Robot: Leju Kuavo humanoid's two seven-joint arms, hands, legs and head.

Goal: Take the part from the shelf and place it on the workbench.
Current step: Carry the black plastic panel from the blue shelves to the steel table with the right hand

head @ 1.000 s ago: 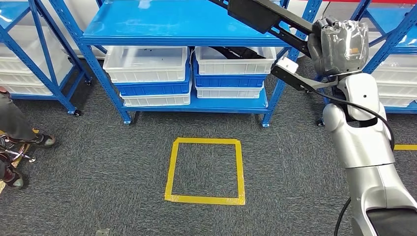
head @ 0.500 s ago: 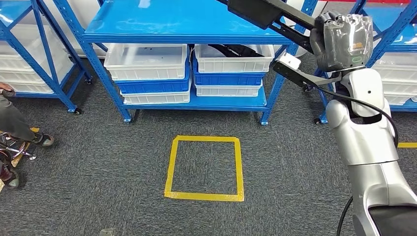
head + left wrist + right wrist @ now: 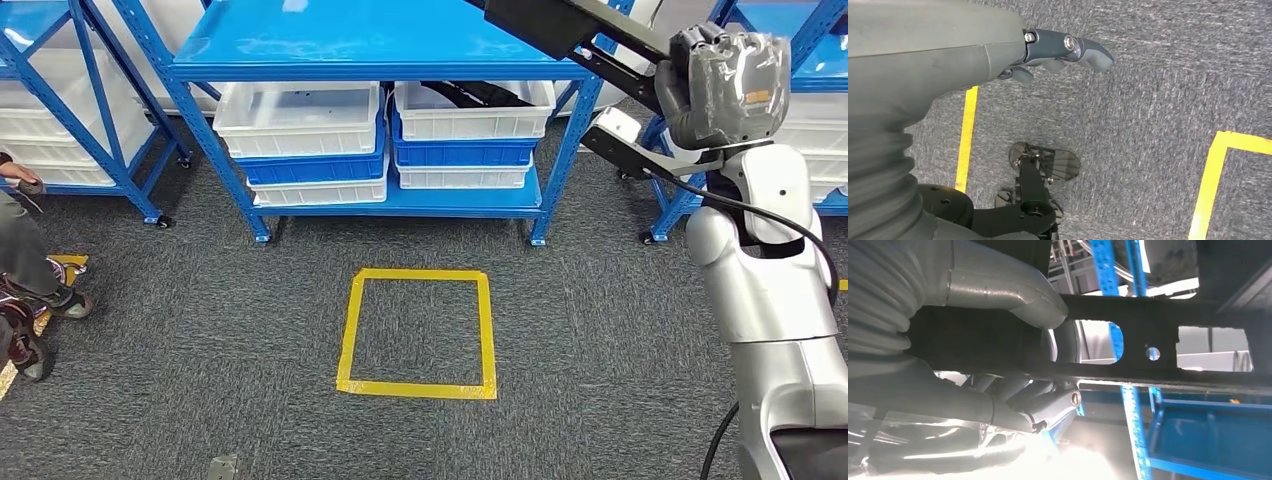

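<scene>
My right hand (image 3: 725,85) is raised at the upper right of the head view and grips a long black metal part (image 3: 545,25) that slants up toward the blue shelf (image 3: 360,45). The lower arm with a white tip (image 3: 618,125) is my right wrist camera's mount. In the right wrist view the thumb and fingers of the right hand (image 3: 998,365) wrap the black part (image 3: 1168,347), a flat bar with cut-out holes. My left hand (image 3: 1048,50) hangs over grey carpet with its fingers slightly curled, holding nothing.
White and blue bins (image 3: 298,110) sit on the shelf's lower level; one bin (image 3: 475,100) holds more black parts. A yellow tape square (image 3: 417,332) marks the carpet in front. A person's legs (image 3: 25,250) are at the left edge. More blue racks (image 3: 60,120) stand on both sides.
The whole picture has shifted, so the camera has moved. My right hand, still holding the black part, now sits further right in the picture. The person's feet have shifted.
</scene>
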